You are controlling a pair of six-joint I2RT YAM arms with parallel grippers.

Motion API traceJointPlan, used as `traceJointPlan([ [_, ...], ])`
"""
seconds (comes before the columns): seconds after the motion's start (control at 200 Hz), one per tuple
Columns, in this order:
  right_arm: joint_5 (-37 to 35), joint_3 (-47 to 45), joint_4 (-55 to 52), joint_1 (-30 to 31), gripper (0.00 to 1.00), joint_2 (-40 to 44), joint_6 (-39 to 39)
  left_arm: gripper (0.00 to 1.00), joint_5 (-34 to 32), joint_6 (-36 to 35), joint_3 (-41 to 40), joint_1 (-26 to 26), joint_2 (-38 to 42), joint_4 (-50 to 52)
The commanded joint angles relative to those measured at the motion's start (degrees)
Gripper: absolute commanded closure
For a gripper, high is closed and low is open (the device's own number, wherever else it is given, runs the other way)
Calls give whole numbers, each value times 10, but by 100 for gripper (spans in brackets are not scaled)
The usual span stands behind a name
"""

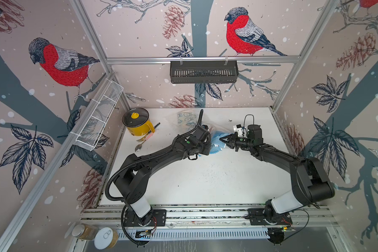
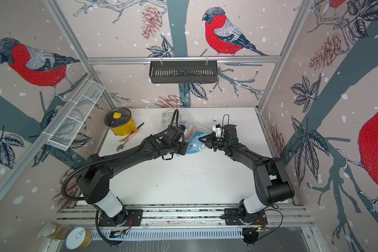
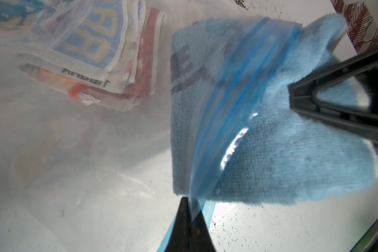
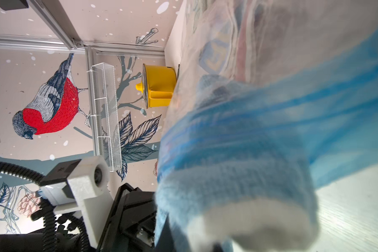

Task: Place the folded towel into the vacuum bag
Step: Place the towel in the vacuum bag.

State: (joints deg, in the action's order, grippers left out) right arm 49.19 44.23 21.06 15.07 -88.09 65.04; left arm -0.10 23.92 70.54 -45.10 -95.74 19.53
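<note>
1. Light-blue folded towel (image 3: 282, 157) sits half inside the clear plastic vacuum bag (image 3: 85, 163), near the middle of the table;
2. left gripper (image 3: 190, 209) pinches the bag's blue zip strip (image 3: 238, 91); right gripper (image 1: 222, 139) squeezes the towel;
3. next: push it fully in.

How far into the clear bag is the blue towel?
Partly in: the folded blue towel crosses the blue zip strip of the clear plastic bag, one end inside, one outside.
</note>
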Motion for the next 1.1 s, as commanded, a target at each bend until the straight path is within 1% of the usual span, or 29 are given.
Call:
traceJointPlan([
  [0.0,1,7,29,6,99,-1,4,100,10,10,7,-1,-2,-8],
  [0.145,-20,-4,34,16,99,-21,-9,100,26,20,25,-2,1,-11],
  [0.3,-47,-17,78,33,99,-41,-5,100,43,29,48,-2,-3,-13],
  [0.485,-55,-20,176,45,99,-66,49,100,48,30,56,-2,-17,-13],
  [0.56,-59,-12,198,49,99,-74,65,100,50,30,55,-2,-21,-13],
  [0.655,-69,0,184,54,99,-83,56,100,49,32,53,-2,-20,-14],
  [0.7,-79,1,168,53,97,-89,42,100,47,33,53,-2,-19,-14],
  [0.77,-109,3,106,51,95,-98,8,100,44,32,52,-2,-16,-14],
  [0.845,-147,-6,68,47,94,-108,-15,100,43,34,50,-2,-14,-17],
  [0.915,-155,-19,75,44,92,-123,-9,100,44,35,48,-2,-15,-19],
  [1.096,-146,-24,128,47,88,-160,42,100,51,39,38,-2,-18,-27],
])
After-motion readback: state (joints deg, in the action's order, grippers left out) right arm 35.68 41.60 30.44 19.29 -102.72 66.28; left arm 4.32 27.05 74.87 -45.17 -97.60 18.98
